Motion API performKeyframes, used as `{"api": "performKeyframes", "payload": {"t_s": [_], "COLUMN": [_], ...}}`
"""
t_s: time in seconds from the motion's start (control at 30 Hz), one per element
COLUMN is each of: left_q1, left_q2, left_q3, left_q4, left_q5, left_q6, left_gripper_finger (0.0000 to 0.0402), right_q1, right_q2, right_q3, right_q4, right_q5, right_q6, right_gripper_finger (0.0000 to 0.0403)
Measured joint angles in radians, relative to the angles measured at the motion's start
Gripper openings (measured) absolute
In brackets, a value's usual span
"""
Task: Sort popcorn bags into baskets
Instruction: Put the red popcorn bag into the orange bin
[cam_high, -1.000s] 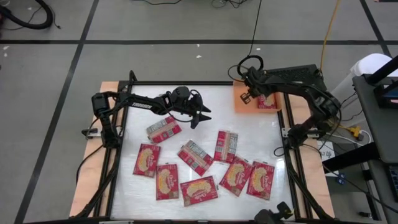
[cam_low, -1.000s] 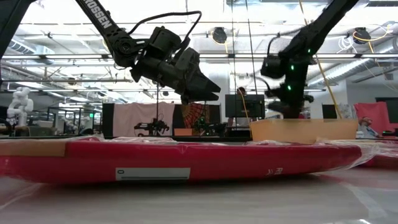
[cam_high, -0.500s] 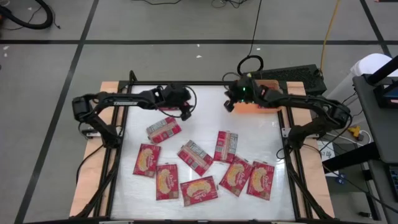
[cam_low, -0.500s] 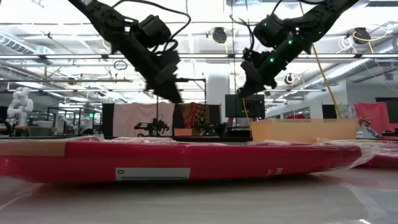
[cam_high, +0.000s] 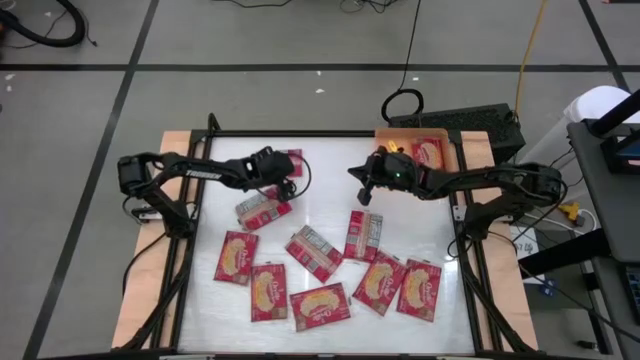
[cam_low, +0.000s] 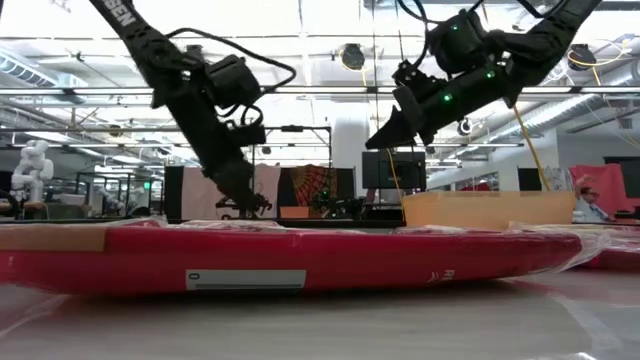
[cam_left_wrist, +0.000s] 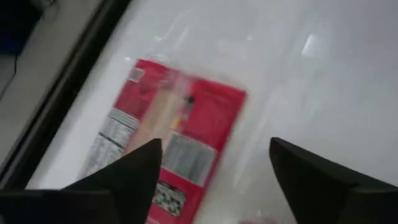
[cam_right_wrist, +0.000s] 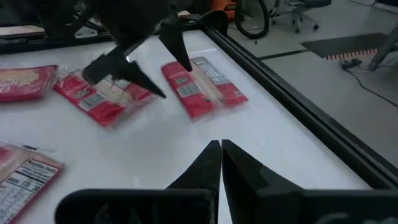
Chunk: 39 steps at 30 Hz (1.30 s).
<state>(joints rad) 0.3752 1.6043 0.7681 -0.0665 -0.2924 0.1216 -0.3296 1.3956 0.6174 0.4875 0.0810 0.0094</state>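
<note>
Red popcorn bags lie flat on the white table: several on the near half (cam_high: 314, 251), one (cam_high: 265, 208) under my left arm and one (cam_high: 291, 159) by the far frame. Another lies in the orange tray (cam_high: 388, 165) at the far right corner. My left gripper (cam_high: 282, 183) is open and points down just above the table (cam_low: 245, 197). A bag (cam_left_wrist: 174, 140), grey-white panel up, shows ahead between its fingers, untouched. My right gripper (cam_high: 357, 186) is shut, holds nothing and hangs in the air (cam_low: 385, 135) left of the tray.
A black frame (cam_high: 290, 134) runs round the table and stands close to the far bag. White table shows between the two grippers (cam_high: 320, 190). The tray's wall (cam_low: 490, 208) rises on the right in the low view. Cables and a dark box lie beyond the far right corner.
My right gripper has swung from over the tray toward the table's left and near side, out above the table. My left gripper has drawn back toward the table's left, come down and tipped to point downward, uncovering the bag by the far frame.
</note>
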Motion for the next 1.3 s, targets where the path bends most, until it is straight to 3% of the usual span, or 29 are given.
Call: {"api": "performKeyframes", "payload": {"t_s": [0.17,0.4,0.7,0.93,1.3], "left_q1": [-0.007,-0.001,0.029,0.001,-0.005], "left_q2": [0.062,0.177,0.257,0.202,0.086], "left_q3": [-0.055,-0.056,-0.053,-0.06,-0.041], "left_q4": [0.195,0.353,0.417,0.359,0.18], "left_q5": [-0.053,-0.061,-0.036,-0.063,-0.075], "left_q6": [0.13,0.214,0.193,0.21,0.139], "left_gripper_finger": [0.0342,0.0317,0.02,0.0024,0.0003], "right_q1": [0.026,0.051,0.051,0.052,0.07], "right_q2": [0.0,0.0,0.0,0.0,0.0], "right_q3": [-0.014,-0.015,-0.015,-0.015,-0.015], "right_q4": [0.015,0.015,0.018,0.021,0.06], "right_q5": [0.0,0.0,0.0,-0.001,-0.001], "right_q6": [-0.002,-0.01,-0.065,-0.052,-0.016], "right_gripper_finger": [0.0008,0.0008,0.0008,0.0008,0.0008]}}
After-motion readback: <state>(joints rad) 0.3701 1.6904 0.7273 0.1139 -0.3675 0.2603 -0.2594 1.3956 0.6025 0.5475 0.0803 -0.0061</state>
